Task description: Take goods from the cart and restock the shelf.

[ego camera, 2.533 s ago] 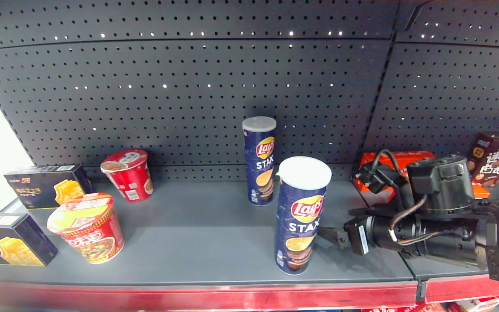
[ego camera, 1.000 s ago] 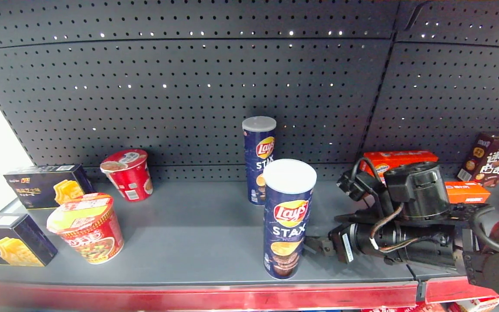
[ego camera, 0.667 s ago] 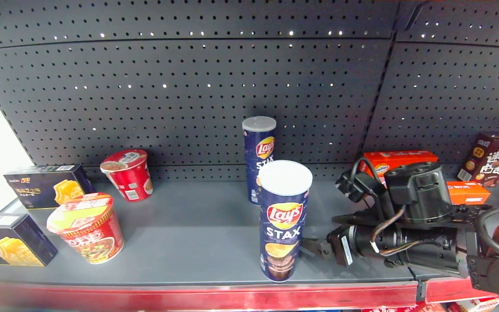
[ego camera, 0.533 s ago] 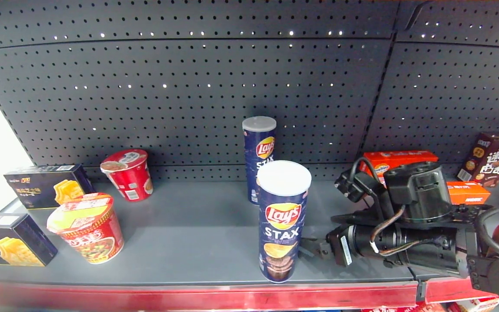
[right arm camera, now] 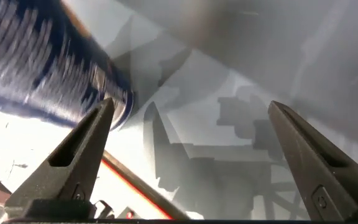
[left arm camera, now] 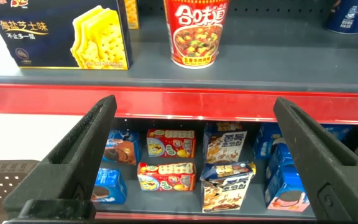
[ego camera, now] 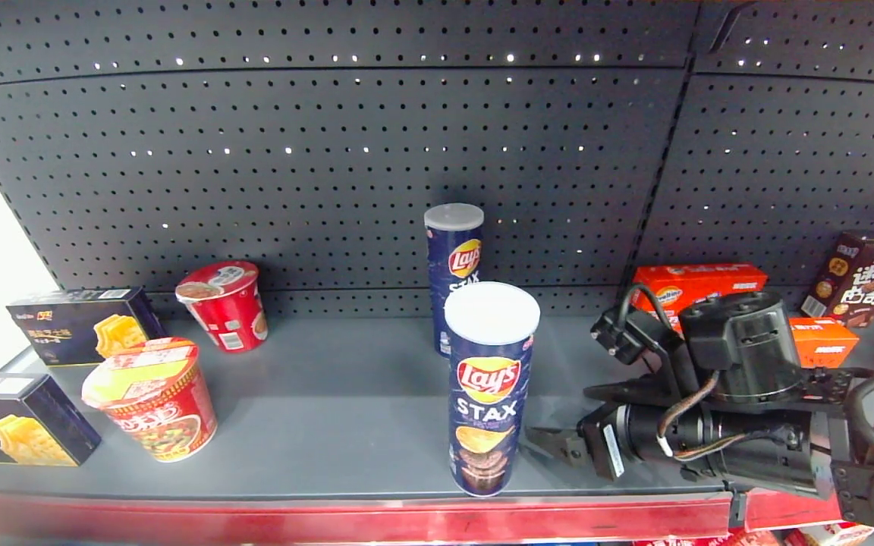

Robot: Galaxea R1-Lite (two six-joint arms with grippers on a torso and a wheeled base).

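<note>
Finds the front chip can (ego camera: 488,390) upright at lower centre of the head view, on the shelf (ego camera: 331,394) by its red front lip. Finds the right gripper (ego camera: 558,417) just right of it, fingers spread, gripping nothing. Notes a second can (ego camera: 453,277) directly behind. Records the left gripper (left arm camera: 194,102) spread wide, empty, facing the red lip.

Front can (ego camera: 488,394): bare shelf (ego camera: 346,409) to its left; rear can (ego camera: 454,273) close behind; right gripper (ego camera: 558,415) just beside, rightward.
</note>
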